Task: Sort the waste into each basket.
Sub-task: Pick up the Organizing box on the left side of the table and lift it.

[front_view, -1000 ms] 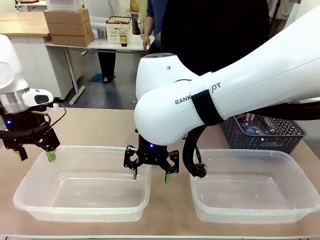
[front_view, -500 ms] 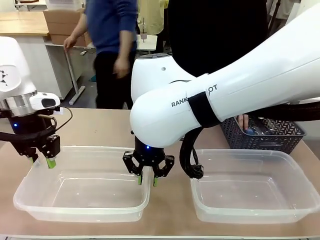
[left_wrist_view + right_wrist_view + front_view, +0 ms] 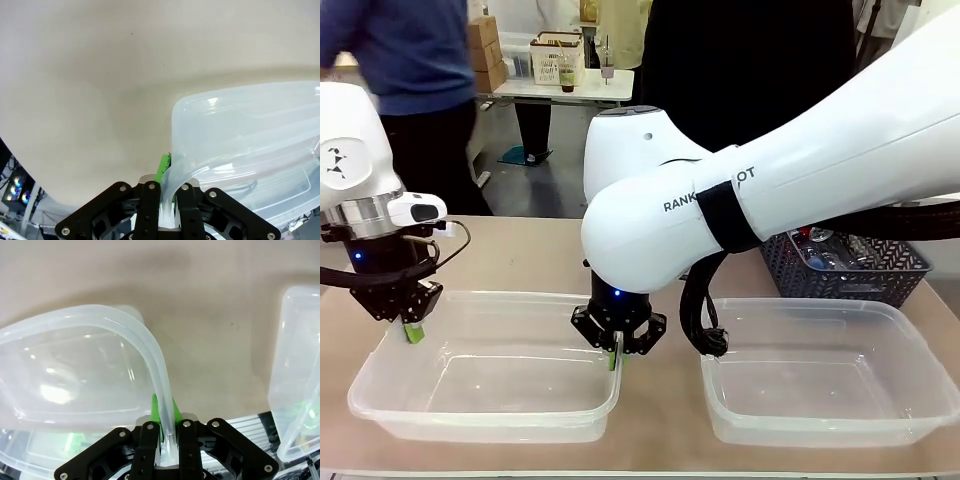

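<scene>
Clear plastic is bending between both hands: the left hand (image 3: 411,330) is pinching the left rim of the left basket (image 3: 485,420), and the right hand (image 3: 616,355) is pinching that basket's right rim. The right basket (image 3: 830,425) is sitting just beside it on the tan bench (image 3: 520,255). The waste, clear bottles (image 3: 820,250), is lying in a dark lattice basket (image 3: 850,272) behind the right basket.

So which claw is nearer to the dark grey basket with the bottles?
The right claw. It grips the near-side tub's right rim; the left claw grips its left rim, farther from the basket.
</scene>
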You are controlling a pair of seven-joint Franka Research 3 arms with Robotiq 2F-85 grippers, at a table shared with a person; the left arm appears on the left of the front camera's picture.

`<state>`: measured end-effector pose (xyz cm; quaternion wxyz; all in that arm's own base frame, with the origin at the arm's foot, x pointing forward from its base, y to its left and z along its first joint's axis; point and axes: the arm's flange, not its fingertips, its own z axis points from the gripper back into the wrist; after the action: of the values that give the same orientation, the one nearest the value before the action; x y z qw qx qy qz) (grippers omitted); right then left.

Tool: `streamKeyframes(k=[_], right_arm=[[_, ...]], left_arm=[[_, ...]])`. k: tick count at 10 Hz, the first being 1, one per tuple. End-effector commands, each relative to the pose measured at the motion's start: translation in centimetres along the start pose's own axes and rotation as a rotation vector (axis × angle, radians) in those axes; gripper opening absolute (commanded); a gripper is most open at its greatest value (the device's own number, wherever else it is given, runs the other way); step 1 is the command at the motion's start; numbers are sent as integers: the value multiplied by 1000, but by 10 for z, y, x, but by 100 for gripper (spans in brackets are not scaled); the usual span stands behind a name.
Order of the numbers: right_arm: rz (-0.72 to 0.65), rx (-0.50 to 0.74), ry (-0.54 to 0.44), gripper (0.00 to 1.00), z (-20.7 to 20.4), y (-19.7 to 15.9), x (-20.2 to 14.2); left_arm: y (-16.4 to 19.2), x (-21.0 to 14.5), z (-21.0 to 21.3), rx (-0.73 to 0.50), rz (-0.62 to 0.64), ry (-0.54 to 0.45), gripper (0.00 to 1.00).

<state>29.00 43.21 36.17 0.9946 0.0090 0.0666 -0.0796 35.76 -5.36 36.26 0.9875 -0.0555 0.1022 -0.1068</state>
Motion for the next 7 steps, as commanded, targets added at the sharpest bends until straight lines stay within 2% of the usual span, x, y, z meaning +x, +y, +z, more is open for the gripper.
streamKeyframes(k=[1,2,4,6,7], right_arm=[[-43,-38,-1,0,1,-3,0],[-51,-41,9,0,5,-10,0],[-36,-52,44,0,34,-24,-2],[21,-65,105,0,100,-52,-5],[71,-87,167,0,128,-69,-7]], left_arm=[[-2,-115,-76,-11,51,-79,0],[-2,-114,-67,-8,63,-99,0],[-3,-105,-20,-18,106,-140,0],[-4,-75,41,2,205,-142,0],[-9,-61,73,-19,206,-172,0]])
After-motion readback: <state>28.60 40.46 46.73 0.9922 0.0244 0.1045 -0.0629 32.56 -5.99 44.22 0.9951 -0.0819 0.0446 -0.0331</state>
